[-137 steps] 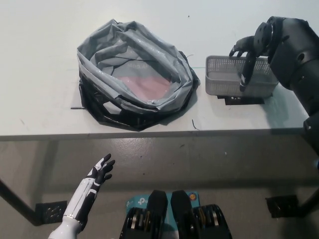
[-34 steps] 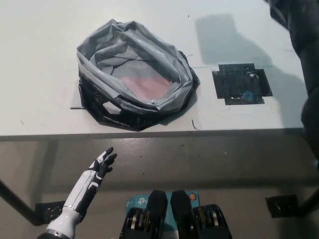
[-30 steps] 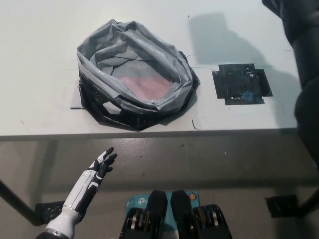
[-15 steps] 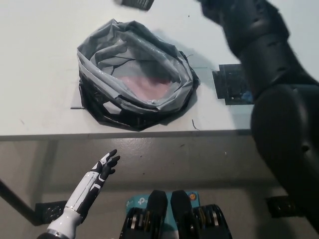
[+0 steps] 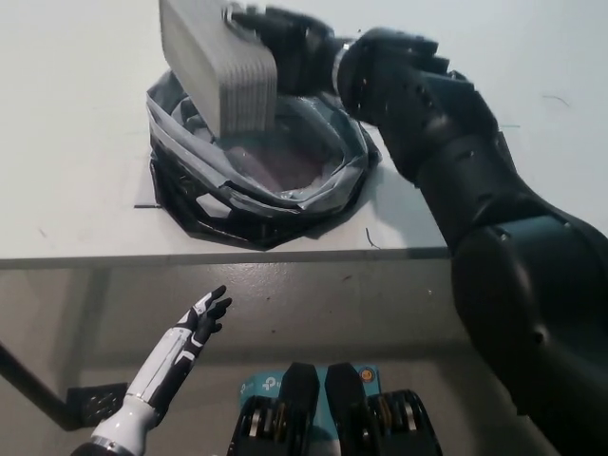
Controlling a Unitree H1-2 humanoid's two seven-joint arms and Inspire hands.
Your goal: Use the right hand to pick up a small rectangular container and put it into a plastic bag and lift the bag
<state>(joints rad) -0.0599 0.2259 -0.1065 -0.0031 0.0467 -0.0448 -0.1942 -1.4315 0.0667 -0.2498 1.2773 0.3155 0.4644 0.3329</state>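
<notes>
My black right hand (image 5: 285, 43) is shut on the small grey mesh container (image 5: 217, 66), holding it tilted on end over the open mouth of the grey plastic bag (image 5: 256, 166). The container's lower end hangs just above the bag's open mouth. The bag sits on the white table (image 5: 76, 142) with its pinkish inside showing. My right arm reaches across the table from the right and hides the table's right part. My white left hand (image 5: 195, 328) rests open below the table's front edge at the lower left.
Black material (image 5: 204, 214) lies crumpled under the bag's front. A thin dark mark (image 5: 370, 237) lies on the table near its front edge, right of the bag. A black floor plate (image 5: 95, 404) shows under the table.
My right hand has carried the container from the top edge of the picture down and left to just above the bag. The black square mark on the table is now hidden by my arm.
</notes>
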